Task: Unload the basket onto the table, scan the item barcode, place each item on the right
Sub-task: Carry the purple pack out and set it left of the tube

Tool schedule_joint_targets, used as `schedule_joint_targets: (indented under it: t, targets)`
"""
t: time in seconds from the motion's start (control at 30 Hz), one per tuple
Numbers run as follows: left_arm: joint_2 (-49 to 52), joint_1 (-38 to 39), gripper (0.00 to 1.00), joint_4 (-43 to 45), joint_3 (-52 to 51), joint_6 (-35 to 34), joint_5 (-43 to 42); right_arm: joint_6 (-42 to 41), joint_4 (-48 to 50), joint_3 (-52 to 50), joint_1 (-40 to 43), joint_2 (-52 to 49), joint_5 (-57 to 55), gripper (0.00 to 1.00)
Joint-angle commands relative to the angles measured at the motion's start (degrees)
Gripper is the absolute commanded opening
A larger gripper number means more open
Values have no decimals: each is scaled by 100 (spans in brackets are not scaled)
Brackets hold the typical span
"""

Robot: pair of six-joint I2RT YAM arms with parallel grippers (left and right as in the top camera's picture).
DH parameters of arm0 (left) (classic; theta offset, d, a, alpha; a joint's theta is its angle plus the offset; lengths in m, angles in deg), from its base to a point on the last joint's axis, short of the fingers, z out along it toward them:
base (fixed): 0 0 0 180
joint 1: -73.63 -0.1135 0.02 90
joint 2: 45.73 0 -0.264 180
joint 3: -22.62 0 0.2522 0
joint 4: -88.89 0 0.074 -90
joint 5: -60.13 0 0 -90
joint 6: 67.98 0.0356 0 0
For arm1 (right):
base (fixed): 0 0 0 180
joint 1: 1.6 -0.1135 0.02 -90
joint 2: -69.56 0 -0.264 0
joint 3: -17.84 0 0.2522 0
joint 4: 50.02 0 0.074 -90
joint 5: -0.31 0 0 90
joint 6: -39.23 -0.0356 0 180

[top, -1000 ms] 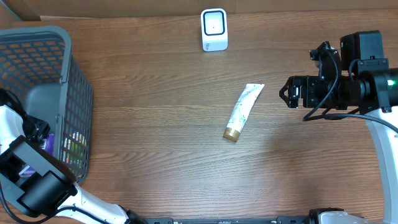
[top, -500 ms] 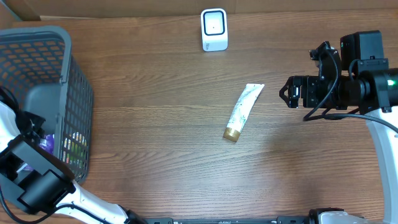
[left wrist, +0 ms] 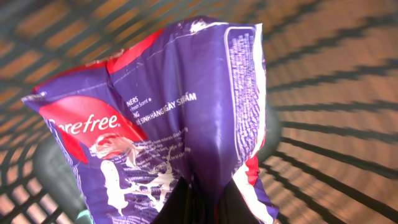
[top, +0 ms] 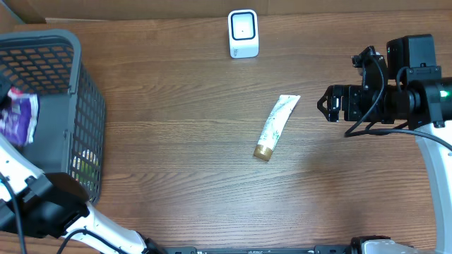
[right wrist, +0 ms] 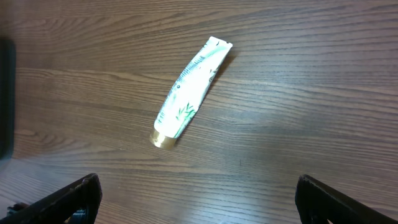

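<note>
At the far left, the left end effector (left wrist: 202, 196) was clamped shut on one edge of a glossy, crinkled purple packet (left wrist: 180, 118) printed in red and white, holding it over the inside of the grey plastic basket (top: 78, 85). Mid-way along the wood-grain counter (top: 176, 162), a small, rounded white scanner (top: 243, 33) stood at the far edge, and a slim white tube (top: 277, 127) with green leaf print and a gold cap lay flat, well apart from it. At the right, the right end effector (top: 325, 106) hovered near the tube's crimped end, its black fingers spread wide and gripping nothing.
</note>
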Motion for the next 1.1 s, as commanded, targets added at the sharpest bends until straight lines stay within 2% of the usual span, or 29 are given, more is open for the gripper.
schedule_joint_targets:
  t: [0.0, 0.13, 0.27, 0.37, 0.53, 0.7, 0.83, 0.97, 1.07]
  targets:
    - [-662, 476, 4, -11, 702, 702, -616, 39, 17, 127, -28, 20, -35, 100]
    - [-1150, 1287, 4, 17, 966, 1045, -658, 39, 9, 127, -28, 20, -35, 100]
    - [-1447, 2503, 4, -131, 964, 1237, -603, 39, 13, 127, -28, 20, -35, 100]
    - [-1403, 3460, 4, -358, 874, 1226, -422, 39, 13, 127, -28, 20, -35, 100]
    - [-1121, 4835, 4, -568, 247, 710, -85, 39, 9, 127, -28, 20, -35, 100]
    - [-671, 5611, 4, -483, -321, 291, 238, 39, 7, 127, -28, 20, -35, 100]
    - [-337, 5810, 4, -455, -382, 83, 264, 39, 7, 127, -28, 20, -35, 100]
    - [7, 5845, 15, -476, -382, -107, 267, 39, 4, 127, -28, 20, -35, 100]
    - [243, 5845, 17, -553, -382, -101, 348, 39, 0, 127, -28, 20, -35, 100]
